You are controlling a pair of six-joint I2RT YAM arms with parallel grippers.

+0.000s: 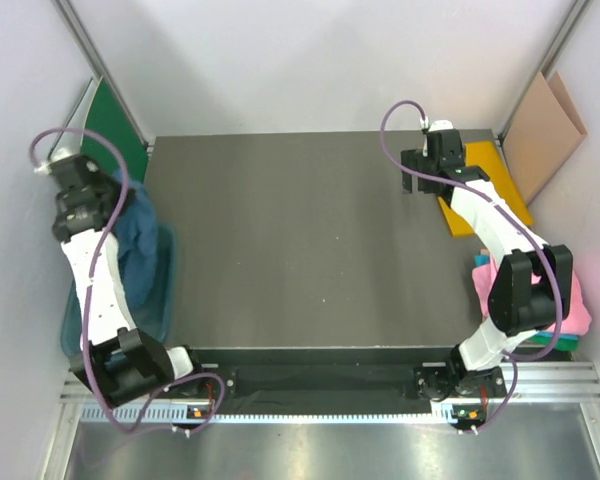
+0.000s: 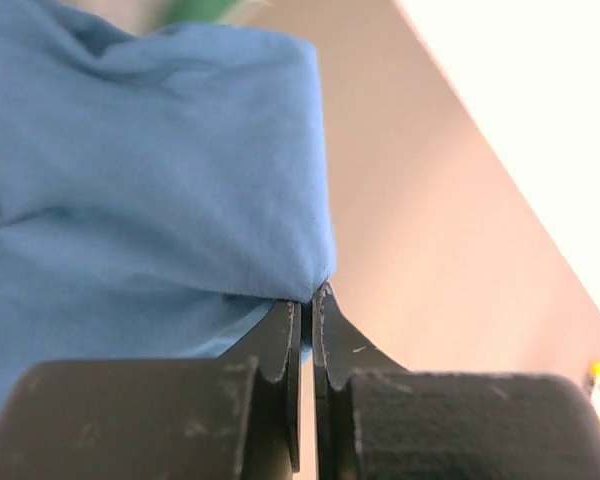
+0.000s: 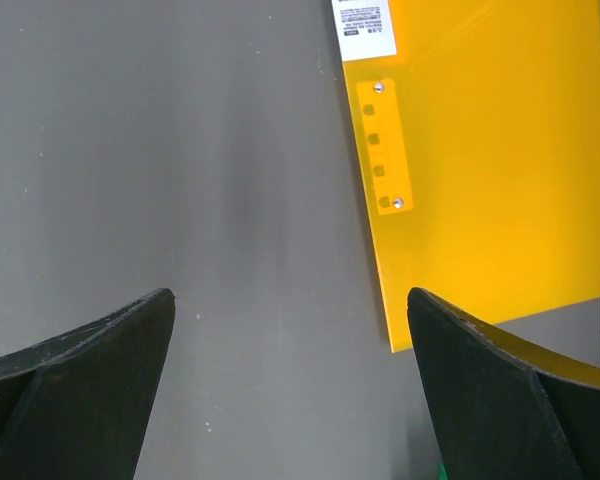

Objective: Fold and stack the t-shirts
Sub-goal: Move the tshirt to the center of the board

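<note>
**Three shirts to fold, work barely begun**

At the far left, the dark blue soft cloth t-shirt [image 1: 140,238] hangs from the raised left hand over a teal plastic bin [image 1: 166,292] beside the dark grey surface [image 1: 300,240], with a rigid green binder [image 1: 120,125] standing behind it. The left hand [image 2: 308,300] is together, clamped on a fold of that blue cloth. The wrist view shows the fabric pinched right at the fingertips and bunched above them.

None of the shirts is laid out on the surface. I judge this to be the first step: lifting a shirt out so it can be spread flat.

Over the far right part of the surface, the right hand [image 3: 290,300] hangs with its fingers wide apart and holds nothing. It is just beside a flat yellow-orange plastic sheet [image 3: 480,150].

At the right edge, behind the right arm, lies the pink cloth t-shirt [image 1: 581,300], with a strip of the teal-green t-shirt [image 1: 552,348] showing under it. I cannot tell whether either is folded. A brown cardboard sheet [image 1: 545,130] leans in the far right corner.

Left to do, by my reading: spread and fold the blue shirt, handle the other two, then stack all three.
</note>
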